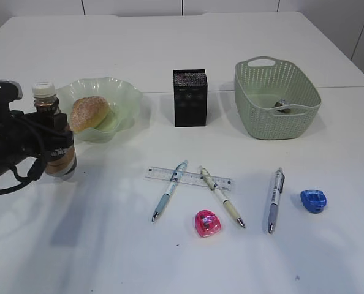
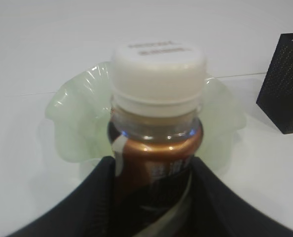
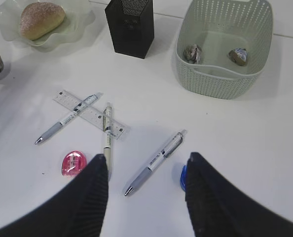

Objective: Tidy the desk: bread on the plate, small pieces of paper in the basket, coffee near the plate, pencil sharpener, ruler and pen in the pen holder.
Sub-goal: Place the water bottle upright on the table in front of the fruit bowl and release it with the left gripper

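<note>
My left gripper [image 1: 54,149] is shut on the brown coffee [image 1: 49,119] bottle, upright just left of the pale green plate [image 1: 130,96]. The bread [image 1: 89,113] lies on that plate. My right gripper [image 3: 147,157] hangs open over the desk [image 1: 108,245], above a grey pen [image 3: 156,157]. Two more pens [image 1: 168,192] [image 1: 222,197] lie across the clear ruler [image 1: 193,178]. A pink pencil sharpener [image 1: 208,223] and a blue one [image 1: 314,200] sit near the front. The black pen holder [image 1: 190,98] stands mid-desk. Two crumpled papers [image 3: 193,52] lie in the basket [image 1: 261,125].
The desk's seam runs behind the plate, holder and basket. In the exterior view the right arm is out of frame. The left arm's black body and cables fill the left edge.
</note>
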{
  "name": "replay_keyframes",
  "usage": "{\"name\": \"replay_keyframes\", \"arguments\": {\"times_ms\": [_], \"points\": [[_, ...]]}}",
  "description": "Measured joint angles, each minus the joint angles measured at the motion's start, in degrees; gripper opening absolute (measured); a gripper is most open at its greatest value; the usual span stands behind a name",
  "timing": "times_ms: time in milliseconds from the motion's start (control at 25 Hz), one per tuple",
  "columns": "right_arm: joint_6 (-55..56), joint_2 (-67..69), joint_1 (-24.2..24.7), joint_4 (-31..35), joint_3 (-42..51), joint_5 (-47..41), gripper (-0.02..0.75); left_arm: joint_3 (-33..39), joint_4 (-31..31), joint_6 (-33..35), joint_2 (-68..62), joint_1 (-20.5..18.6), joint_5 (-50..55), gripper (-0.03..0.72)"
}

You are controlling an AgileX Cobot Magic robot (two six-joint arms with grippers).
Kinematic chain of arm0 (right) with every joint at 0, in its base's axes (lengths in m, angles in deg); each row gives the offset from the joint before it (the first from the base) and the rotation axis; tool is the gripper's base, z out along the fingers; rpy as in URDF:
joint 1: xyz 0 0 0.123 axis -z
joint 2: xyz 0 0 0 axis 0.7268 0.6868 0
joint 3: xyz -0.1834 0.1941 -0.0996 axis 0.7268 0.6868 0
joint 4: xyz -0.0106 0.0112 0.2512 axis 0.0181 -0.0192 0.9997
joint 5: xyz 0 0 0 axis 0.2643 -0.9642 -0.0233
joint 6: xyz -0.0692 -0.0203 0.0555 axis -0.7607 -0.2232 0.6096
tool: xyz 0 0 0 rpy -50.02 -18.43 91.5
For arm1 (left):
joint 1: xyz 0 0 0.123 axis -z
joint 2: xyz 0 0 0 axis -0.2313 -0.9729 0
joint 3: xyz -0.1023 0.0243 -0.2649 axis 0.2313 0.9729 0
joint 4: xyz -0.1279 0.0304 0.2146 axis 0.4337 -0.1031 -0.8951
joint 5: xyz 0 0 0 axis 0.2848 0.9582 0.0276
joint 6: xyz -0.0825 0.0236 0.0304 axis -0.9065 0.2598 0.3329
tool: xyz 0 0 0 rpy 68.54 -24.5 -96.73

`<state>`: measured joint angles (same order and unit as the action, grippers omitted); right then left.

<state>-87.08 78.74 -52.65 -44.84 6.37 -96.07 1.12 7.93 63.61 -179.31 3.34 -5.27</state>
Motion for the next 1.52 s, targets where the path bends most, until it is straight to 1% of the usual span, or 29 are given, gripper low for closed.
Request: {"name": "replay_keyframes", "arguments": {"times_ms": [760, 1080, 1520], "points": [[-0.72, 0.0, 0.0, 0.56, 0.0, 0.0, 0.406, 0.0, 0.0, 0.0, -6.99, 0.0, -8.02, 0.298], [-0.94, 0.0, 0.0, 0.77, 0.0, 0.0, 0.406, 0.0, 0.0, -0.1, -7.4, 0.0, -12.64, 0.298], [-1.08, 0.0, 0.0, 0.84, 0.0, 0.02, 0.406, 0.0, 0.0, -0.1, -7.4, 0.0, -12.88, 0.298]]}}
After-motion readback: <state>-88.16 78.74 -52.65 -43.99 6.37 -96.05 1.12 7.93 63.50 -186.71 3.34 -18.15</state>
